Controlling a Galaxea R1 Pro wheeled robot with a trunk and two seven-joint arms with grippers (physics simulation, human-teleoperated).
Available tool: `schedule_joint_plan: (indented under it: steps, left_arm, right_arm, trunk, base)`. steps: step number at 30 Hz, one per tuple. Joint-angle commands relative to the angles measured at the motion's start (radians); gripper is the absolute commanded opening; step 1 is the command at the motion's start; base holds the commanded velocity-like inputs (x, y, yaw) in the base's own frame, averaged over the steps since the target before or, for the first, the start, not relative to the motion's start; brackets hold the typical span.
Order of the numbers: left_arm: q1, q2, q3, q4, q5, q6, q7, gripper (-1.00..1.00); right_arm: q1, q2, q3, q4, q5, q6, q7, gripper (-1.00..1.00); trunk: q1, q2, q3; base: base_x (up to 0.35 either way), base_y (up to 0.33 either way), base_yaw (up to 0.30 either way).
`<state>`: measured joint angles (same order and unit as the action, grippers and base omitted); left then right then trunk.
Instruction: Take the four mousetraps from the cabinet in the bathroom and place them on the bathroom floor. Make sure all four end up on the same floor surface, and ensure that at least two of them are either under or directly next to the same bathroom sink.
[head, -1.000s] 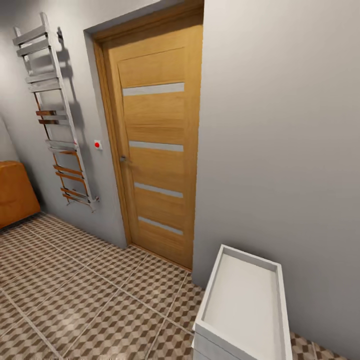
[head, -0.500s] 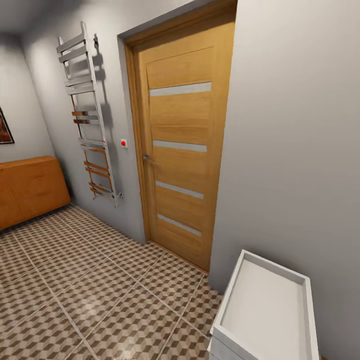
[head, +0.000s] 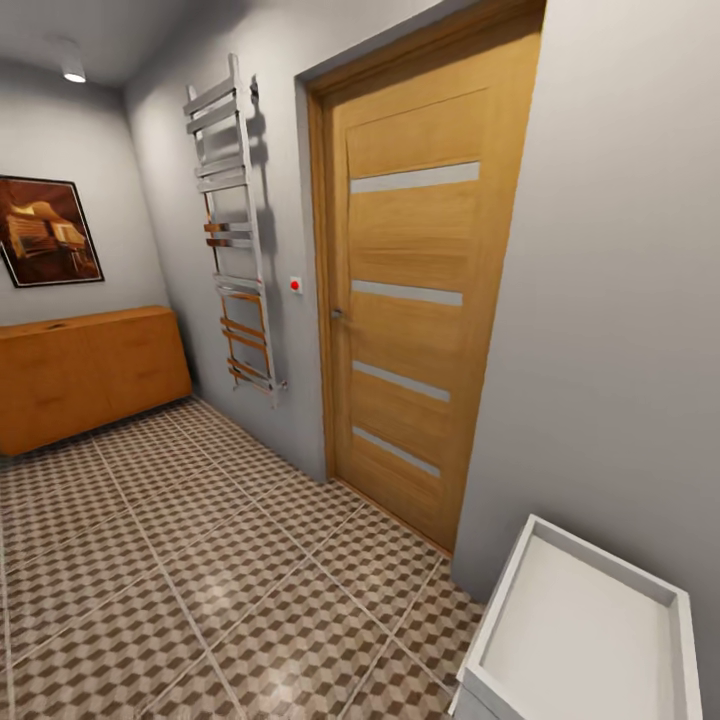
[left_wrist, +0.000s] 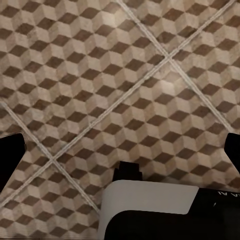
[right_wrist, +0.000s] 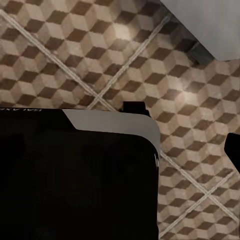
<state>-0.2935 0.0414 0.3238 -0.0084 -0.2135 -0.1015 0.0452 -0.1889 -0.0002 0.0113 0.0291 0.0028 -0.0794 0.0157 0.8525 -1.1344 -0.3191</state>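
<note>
Head view: door (head: 415, 330), cabinet (head: 85, 372), white unit at lower right. Left gripper (left_wrist: 120, 150) spread, empty; right gripper (right_wrist: 200, 145) state untellable. Risk: clipping white unit while turning.

head cam sits high, angled forward and down along a grey wall: wooden door (head: 410, 320) mid-frame, towel rail (head: 235, 225) beside it, orange cabinet (head: 85, 375) at the far wall, white unit (head: 590, 640) close at lower right. both wrist cams point steeply down at the bathroom floor (left_wrist: 125, 75), close up. shared ground: the cube-pattern tiles (right_wrist: 60, 55) show in all three views (head: 180, 560).
</note>
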Motion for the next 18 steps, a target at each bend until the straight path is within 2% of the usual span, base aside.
schedule_joint_plan:
  steps: [1, 18]
  left_arm:
    - [-0.001, 0.0, 0.007, 0.002, -0.011, -0.004, 0.004, 1.0]
    - [-0.001, -0.004, 0.008, 0.002, -0.009, -0.004, -0.002, 1.0]
  right_arm:
    - [-0.001, 0.0, 0.001, 0.003, 0.0, -0.006, 0.002, 1.0]
    - [-0.001, -0.001, 0.001, 0.003, 0.0, -0.006, -0.002, 1.0]
  trunk:
    - [0.0, -0.001, -0.001]
    - [0.0, -0.001, -0.001]
  base:
    - [0.0, 0.0, 0.278]
    - [0.0, 0.0, 0.278]
